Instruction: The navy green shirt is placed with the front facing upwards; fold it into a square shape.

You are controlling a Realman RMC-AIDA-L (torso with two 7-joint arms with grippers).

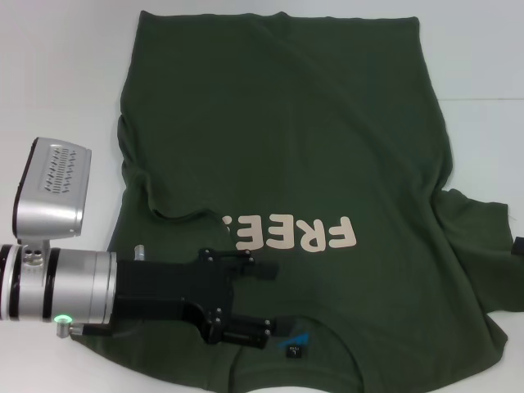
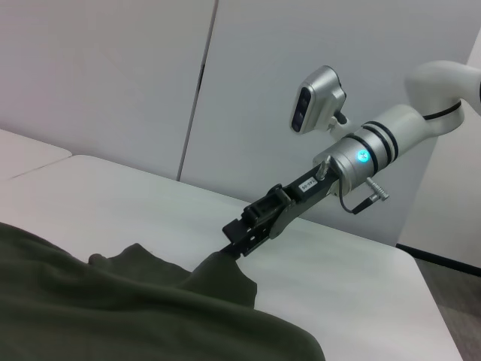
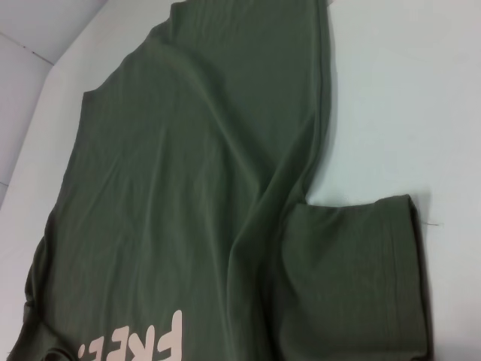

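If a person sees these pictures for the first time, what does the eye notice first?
The large dark olive-green cotton shirt covers most of the white table, with pale letters "FREE" near its collar end. The black left gripper lies over the shirt's near left part, open. In the left wrist view, the right gripper pinches a sleeve edge.

The head camera looks steeply down on the shirt (image 1: 278, 147) spread over the white table (image 1: 49, 65). The left wrist camera sits low at the cloth, facing across to the wall. The right wrist camera hangs above, sharing the "FREE" lettering (image 3: 154, 346) with the head view.
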